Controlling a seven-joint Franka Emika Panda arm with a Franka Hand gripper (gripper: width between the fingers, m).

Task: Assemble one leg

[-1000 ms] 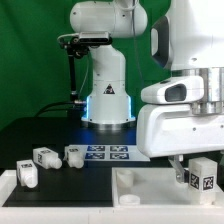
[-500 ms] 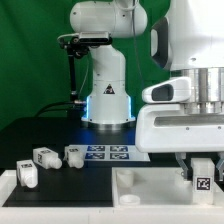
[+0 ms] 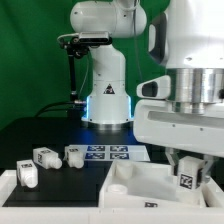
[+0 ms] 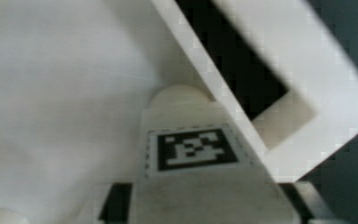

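The black table [image 3: 30,135] carries three loose legs [image 3: 44,158], the marker board [image 3: 108,153] and, seemingly, the white panel [image 3: 140,180].

The gripper [image 3: 186,172] is visible below the arm's bulky housing, its jaws closed on the leg. In the wrist view, the leg [image 4: 197,150] is blurred and cut off by the frame's edge.

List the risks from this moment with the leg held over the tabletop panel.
1. The gripper holds the leg right beside the tabletop panel's raised edge; a small sideways error could catch that edge rather than a socket.
2. The panel looks loose on the table, so pushing the leg down may shove it.
3. The wrist view barely shows the jaws, so grip security is unclear; twisting could let the leg slip.
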